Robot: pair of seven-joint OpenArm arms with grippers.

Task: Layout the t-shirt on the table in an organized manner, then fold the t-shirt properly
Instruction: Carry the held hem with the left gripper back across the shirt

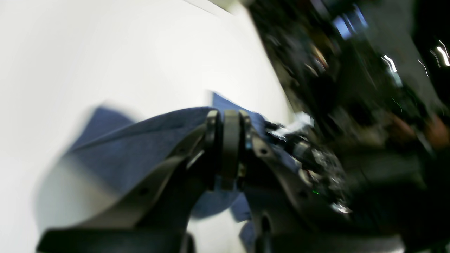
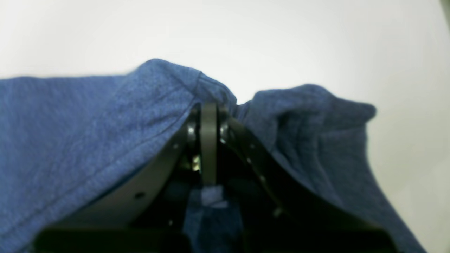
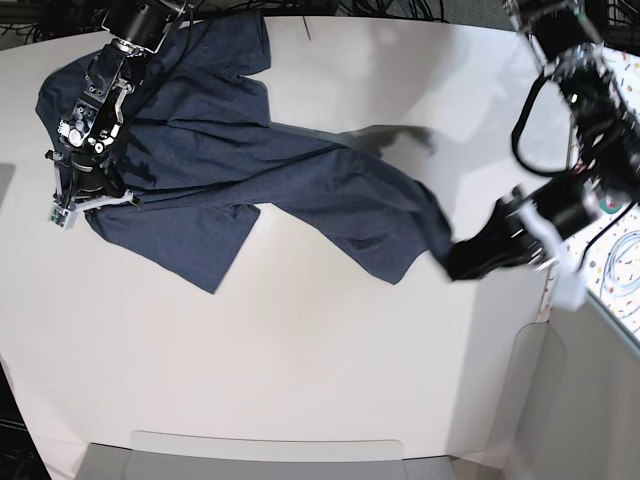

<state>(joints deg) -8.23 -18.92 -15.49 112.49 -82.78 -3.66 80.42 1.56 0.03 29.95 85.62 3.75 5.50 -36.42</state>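
Note:
The dark navy t-shirt (image 3: 300, 190) hangs stretched across the white table (image 3: 300, 350), from the far left down toward the right. My right gripper (image 3: 85, 200) is shut on its bunched left end; in the right wrist view the fingers (image 2: 209, 105) pinch a fold of blue cloth (image 2: 88, 133). My left gripper (image 3: 452, 262) is shut on the shirt's right end near the table's right edge. In the blurred left wrist view that gripper (image 1: 230, 116) clamps the blue cloth (image 1: 140, 147), which is lifted off the table (image 1: 105, 52). No lettering shows.
A speckled strip (image 3: 620, 270) lies beyond the table's right edge. Cables (image 3: 330, 8) run along the far edge. A grey ledge (image 3: 270, 450) borders the near edge. Dark blurred clutter (image 1: 351, 105) fills the right of the left wrist view.

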